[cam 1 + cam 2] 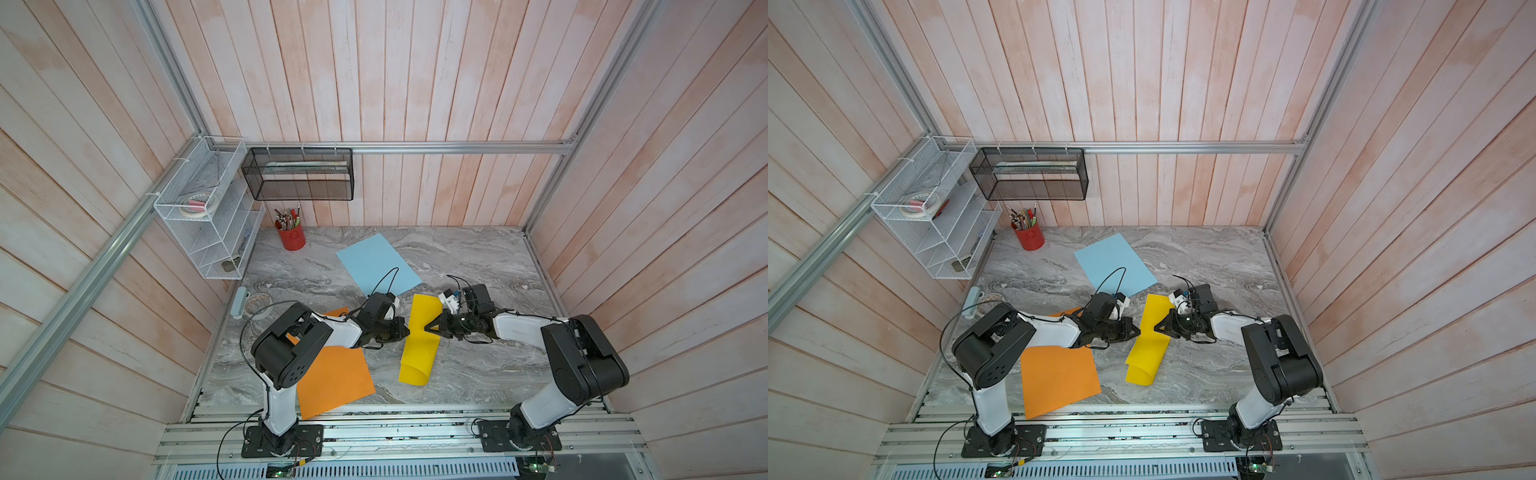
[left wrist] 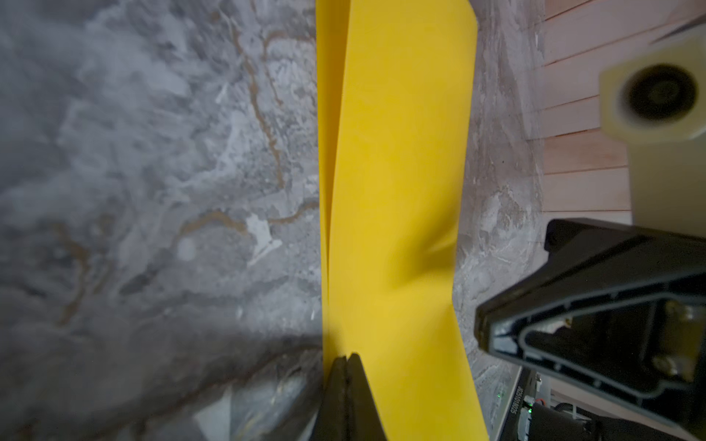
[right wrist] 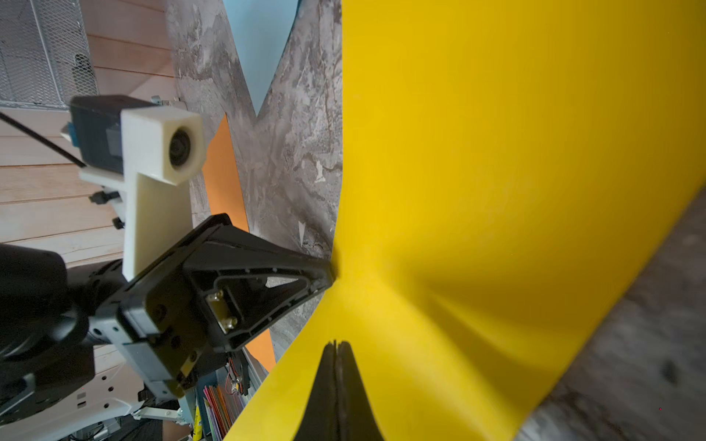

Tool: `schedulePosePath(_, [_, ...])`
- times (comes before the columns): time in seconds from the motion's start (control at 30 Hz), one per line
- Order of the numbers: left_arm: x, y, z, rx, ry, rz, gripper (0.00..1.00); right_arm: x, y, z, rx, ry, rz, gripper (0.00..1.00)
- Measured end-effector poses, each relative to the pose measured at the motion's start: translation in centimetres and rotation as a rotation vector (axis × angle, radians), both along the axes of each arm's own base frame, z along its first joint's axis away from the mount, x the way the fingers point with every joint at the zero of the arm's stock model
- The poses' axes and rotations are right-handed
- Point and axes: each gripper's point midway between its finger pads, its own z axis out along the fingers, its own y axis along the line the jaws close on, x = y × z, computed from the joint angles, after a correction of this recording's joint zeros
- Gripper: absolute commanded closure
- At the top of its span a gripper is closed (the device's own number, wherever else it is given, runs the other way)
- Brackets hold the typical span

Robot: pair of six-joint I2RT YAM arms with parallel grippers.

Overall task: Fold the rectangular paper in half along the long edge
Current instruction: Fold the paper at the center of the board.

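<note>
Yellow paper (image 1: pixel 422 345), doubled over lengthwise with its near end curling open, lies mid-desk (image 1: pixel 478 257). Left claw (image 1: pixel 405 331) reaches in low and pinches its edge. Right claw (image 1: pixel 427 328), opposite, is clenched with its tip on the sheet.

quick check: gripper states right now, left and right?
Left gripper: closed, pinching the yellow paper edge.
Right gripper: closed, its tip on the sheet.

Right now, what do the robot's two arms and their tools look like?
The left arm and right arm have white links and bulky black joints. The left tool and right tool are black, tapered wedges. Thin black cables run along them; a pale camera housing sits at each wrist.
</note>
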Motion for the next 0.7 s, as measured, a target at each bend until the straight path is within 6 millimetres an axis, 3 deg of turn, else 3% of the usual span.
schedulePosePath(0.17, [1.6,0.4,0.1,0.02,-0.007,0.023,1.0,-0.2,0.2,-1.1,-0.024,0.018,-0.002,1.0])
schedulePosePath(0.37, [1.7,0.5,0.0,0.025,-0.011,0.021,1.0,-1.3,-0.5,-3.4,-0.052,0.059,-0.015,1.0])
schedulePosePath(0.5, [1.8,0.6,0.0,0.026,-0.012,0.02,1.0,-1.7,-1.0,-3.5,-0.038,0.047,-0.019,1.0])
schedulePosePath(0.7, [1.8,0.6,0.0,0.023,-0.016,0.019,1.0,-3.1,-3.8,-3.4,-0.059,0.059,-0.078,1.0])
